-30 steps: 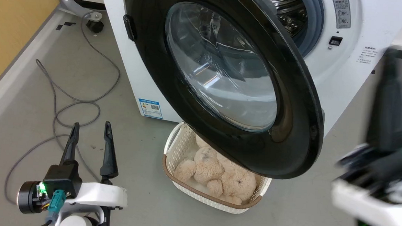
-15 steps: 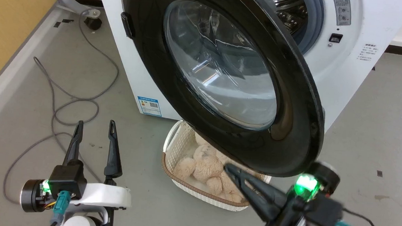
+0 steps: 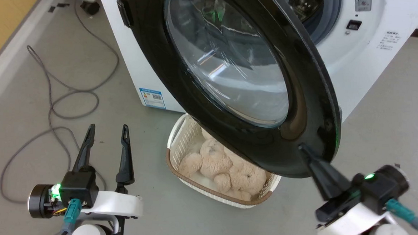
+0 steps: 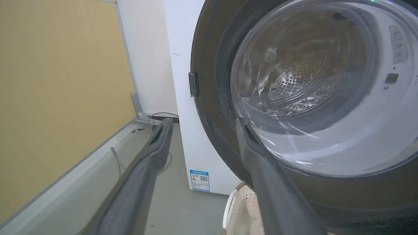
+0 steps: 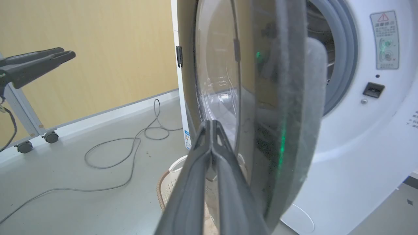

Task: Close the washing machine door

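One change: right pincer [image 3: 302,148], shut, lowered to washing machine door [image 3: 229,61] rim.

Left claw [image 3: 108,127] wide apart, upright; right claw [image 3: 302,148] tight together, aslant.

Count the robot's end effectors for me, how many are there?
2. The left end effector is open above the floor near the grey cable; the right end effector is shut, its tip at the washing machine door's lower rim.
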You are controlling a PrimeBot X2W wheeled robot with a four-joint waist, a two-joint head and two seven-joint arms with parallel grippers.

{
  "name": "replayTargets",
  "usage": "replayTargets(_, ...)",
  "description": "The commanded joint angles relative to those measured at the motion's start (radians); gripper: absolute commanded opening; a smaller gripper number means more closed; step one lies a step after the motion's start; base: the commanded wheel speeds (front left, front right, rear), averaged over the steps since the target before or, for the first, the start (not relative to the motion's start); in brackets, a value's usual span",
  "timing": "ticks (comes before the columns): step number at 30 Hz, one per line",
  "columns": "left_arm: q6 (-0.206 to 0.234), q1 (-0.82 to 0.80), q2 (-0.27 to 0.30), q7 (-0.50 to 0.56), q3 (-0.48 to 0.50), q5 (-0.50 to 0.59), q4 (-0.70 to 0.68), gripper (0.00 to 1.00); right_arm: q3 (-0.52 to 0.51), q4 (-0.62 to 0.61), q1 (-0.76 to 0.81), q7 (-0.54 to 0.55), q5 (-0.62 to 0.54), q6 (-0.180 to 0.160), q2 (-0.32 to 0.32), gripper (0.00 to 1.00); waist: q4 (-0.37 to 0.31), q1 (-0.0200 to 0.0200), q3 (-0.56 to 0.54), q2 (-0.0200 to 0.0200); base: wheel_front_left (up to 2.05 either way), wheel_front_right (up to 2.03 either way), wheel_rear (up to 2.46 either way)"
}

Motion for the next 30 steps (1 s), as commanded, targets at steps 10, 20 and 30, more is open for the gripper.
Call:
replayTargets(10,0.006,-0.039,-0.002,-0.004,-0.024,-0.002,-0.013,1.00,-0.142,0.088,-0.069,-0.005,-0.001,0.001,-0.022,0.00,0.010,0.0000,0.072,0.0000,0.00,0.00,0.00)
replayTargets(20,0.017,-0.100,-0.003,-0.004,-0.052,-0.010,-0.033,1.00,-0.239,0.224,-0.295,-0.005,0.037,0.001,-0.045,0.00,0.028,0.0000,0.167,0.0000,0.00,0.00,0.00)
replayTargets(30,0.032,-0.140,-0.003,-0.004,-0.077,-0.030,-0.037,1.00,-0.234,0.403,-0.532,-0.005,0.051,0.001,-0.097,0.00,0.053,0.0000,0.230,0.0000,0.00,0.00,0.00)
